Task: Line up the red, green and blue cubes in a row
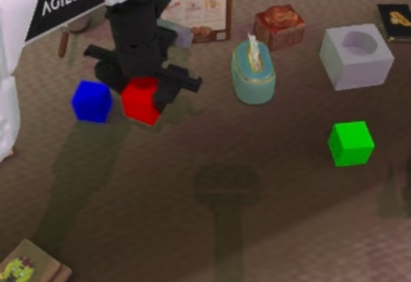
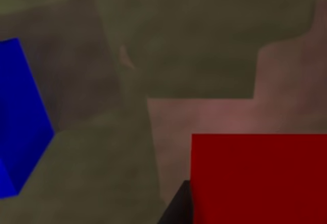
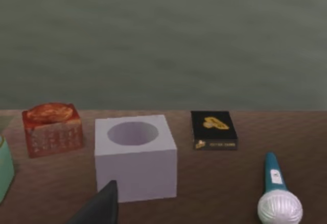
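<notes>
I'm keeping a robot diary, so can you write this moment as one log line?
left claw: at red cube | blue cube: beside red | green cube: apart, table's right | right arm: out of top view | row: not done

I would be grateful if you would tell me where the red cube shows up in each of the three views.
Top view: red cube left of centre, under the left gripper.
Left wrist view: fills the lower right corner.
Right wrist view: not in it.
Shared landmark: blue cube beside it, also in the left wrist view.
</notes>
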`<state>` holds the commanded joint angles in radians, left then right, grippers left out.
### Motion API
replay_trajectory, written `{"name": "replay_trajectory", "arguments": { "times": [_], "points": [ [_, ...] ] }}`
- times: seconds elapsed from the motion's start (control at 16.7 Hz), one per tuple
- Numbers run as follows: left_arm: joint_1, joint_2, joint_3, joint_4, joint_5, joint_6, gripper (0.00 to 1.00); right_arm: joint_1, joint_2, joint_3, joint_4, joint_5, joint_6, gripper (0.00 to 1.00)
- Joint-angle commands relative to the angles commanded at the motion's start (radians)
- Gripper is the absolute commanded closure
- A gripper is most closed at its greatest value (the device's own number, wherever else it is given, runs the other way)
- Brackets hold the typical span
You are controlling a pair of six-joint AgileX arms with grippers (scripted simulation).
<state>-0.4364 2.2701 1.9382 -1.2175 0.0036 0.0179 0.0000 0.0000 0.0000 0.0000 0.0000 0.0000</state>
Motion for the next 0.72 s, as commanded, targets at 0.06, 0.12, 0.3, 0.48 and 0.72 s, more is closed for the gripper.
{"name": "replay_trajectory", "arguments": {
  "times": [0.06, 0.12, 0.3, 0.48, 0.72],
  "points": [
    [-0.001, -0.001, -0.002, 0.000, 0.000, -0.002, 1.00, 0.000, 0.000, 0.000, 0.000, 0.000, 0.000, 0.00],
    [-0.005, -0.008, -0.009, 0.002, 0.000, -0.015, 1.00, 0.000, 0.000, 0.000, 0.000, 0.000, 0.000, 0.00],
    [-0.034, -0.055, -0.067, 0.015, -0.003, -0.114, 1.00, 0.000, 0.000, 0.000, 0.000, 0.000, 0.000, 0.00],
    [-0.077, -0.130, -0.167, 0.034, -0.007, -0.274, 1.00, 0.000, 0.000, 0.000, 0.000, 0.000, 0.000, 0.00],
    [-0.140, -0.238, -0.309, 0.061, -0.013, -0.514, 1.00, 0.000, 0.000, 0.000, 0.000, 0.000, 0.000, 0.00]
  ]
}}
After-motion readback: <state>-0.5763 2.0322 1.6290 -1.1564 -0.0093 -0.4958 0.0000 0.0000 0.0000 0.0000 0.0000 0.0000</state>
